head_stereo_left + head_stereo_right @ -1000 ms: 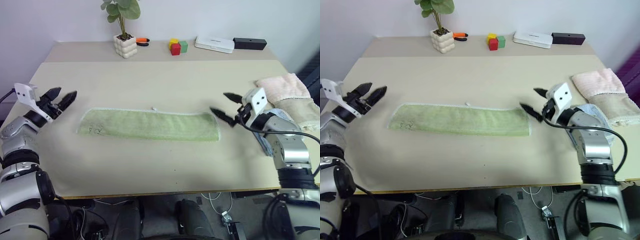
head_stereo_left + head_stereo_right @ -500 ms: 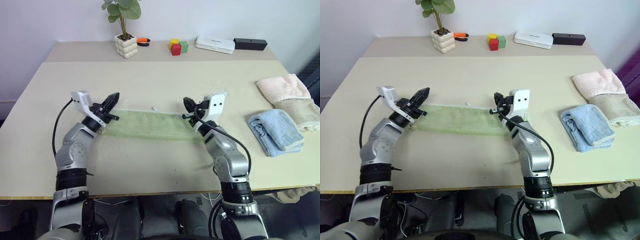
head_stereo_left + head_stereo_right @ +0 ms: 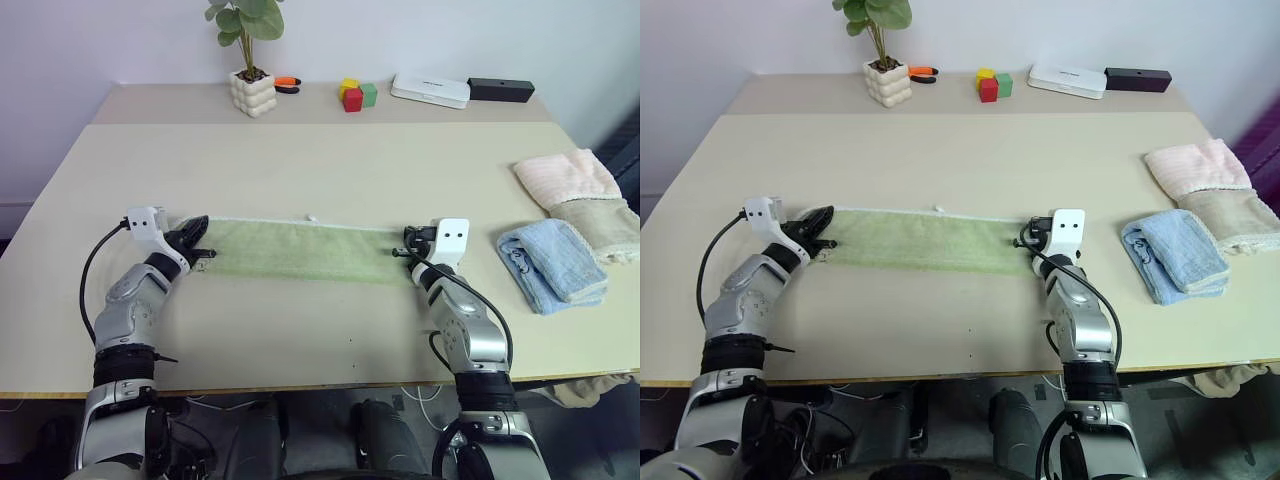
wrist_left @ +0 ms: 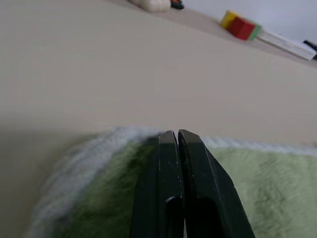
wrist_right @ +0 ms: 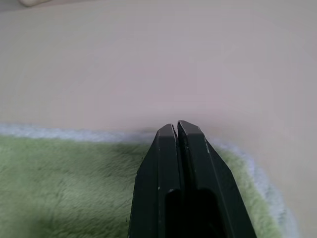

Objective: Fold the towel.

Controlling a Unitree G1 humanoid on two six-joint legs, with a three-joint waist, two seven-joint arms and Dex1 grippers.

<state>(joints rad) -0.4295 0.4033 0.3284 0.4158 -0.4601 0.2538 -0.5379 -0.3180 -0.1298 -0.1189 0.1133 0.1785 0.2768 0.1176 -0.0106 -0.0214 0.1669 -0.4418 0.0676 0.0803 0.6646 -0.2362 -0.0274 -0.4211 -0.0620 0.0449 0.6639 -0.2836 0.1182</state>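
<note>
The towel (image 3: pixel 300 250) is a long light green strip with whitish edging, lying flat across the middle of the table (image 3: pixel 320 160). My left gripper (image 3: pixel 203 226) lies low over its left end, fingers shut. My right gripper (image 3: pixel 402 243) lies over its right end, also shut. In the left wrist view the black fingers (image 4: pixel 168 163) press together above green pile (image 4: pixel 257 178), tips near the white far edge. The right wrist view has the same: shut fingers (image 5: pixel 166 163) over the towel (image 5: pixel 64 178). No cloth is visible between either pair.
Pink and cream towels (image 3: pixel 575 190) and a folded light blue cloth (image 3: pixel 550 265) lie at the table's right edge. Along the back stand a potted plant (image 3: pixel 250 90), an orange tool (image 3: pixel 286 82), coloured blocks (image 3: pixel 355 94), a white box (image 3: pixel 428 88) and a black box (image 3: pixel 499 88).
Both arms swung in from the table's sides and sank onto the towel's ends. Both grippers went from open to shut.
</note>
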